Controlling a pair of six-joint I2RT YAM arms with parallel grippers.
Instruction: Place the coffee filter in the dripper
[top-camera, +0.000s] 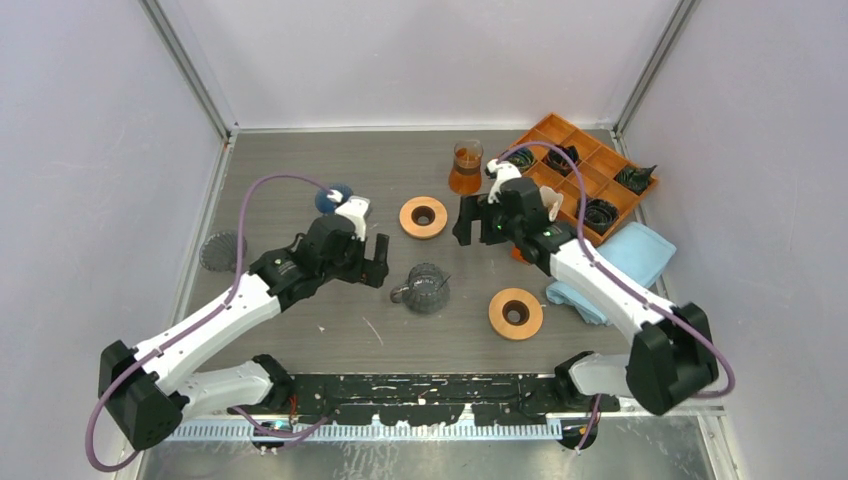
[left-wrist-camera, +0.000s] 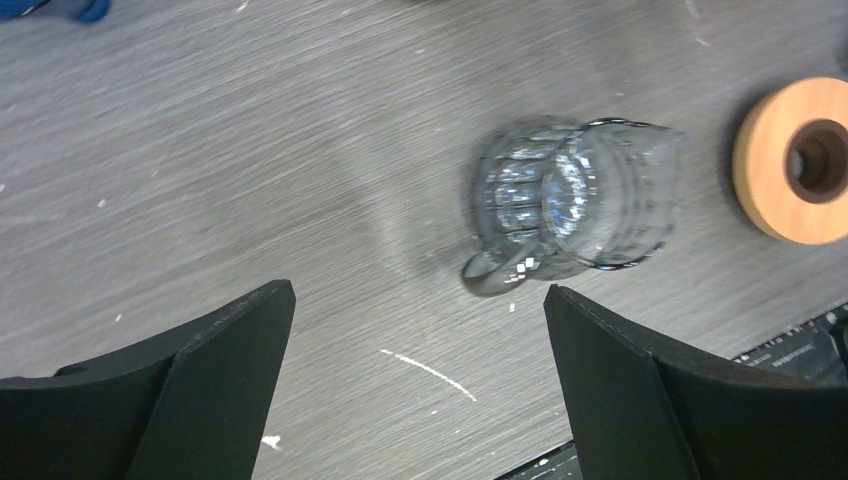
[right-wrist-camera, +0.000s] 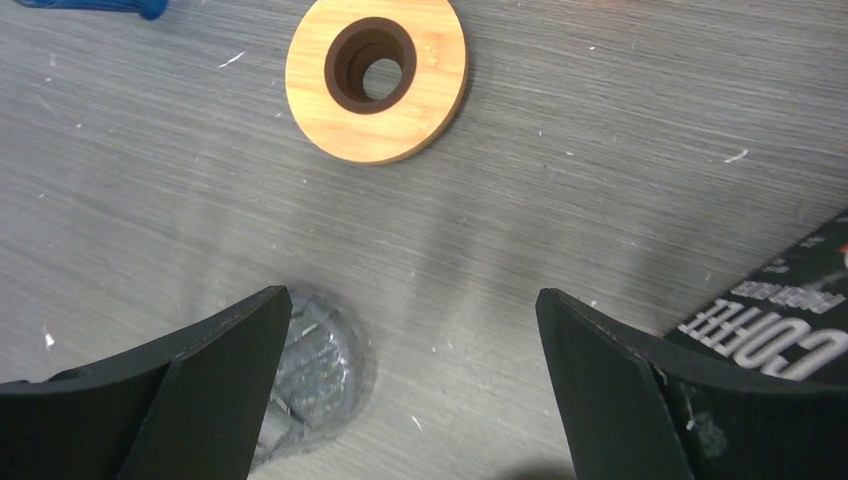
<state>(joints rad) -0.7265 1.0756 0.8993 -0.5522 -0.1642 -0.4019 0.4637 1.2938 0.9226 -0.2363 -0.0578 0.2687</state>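
Left tool (top-camera: 378, 262) and right tool (top-camera: 465, 220) stand open, empty. Glass jug (top-camera: 427, 288) sits mid-table, at the left tool's 4 o'clock, bare table (top-camera: 300, 180) just around it. All three views show the black printed strip along the table's front edge.

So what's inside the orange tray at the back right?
Dark ruffled pieces sit in at least three compartments of the orange tray; a couple look bare. The right arm and its cable cover the tray's near left part, so whatever lies there is hidden.
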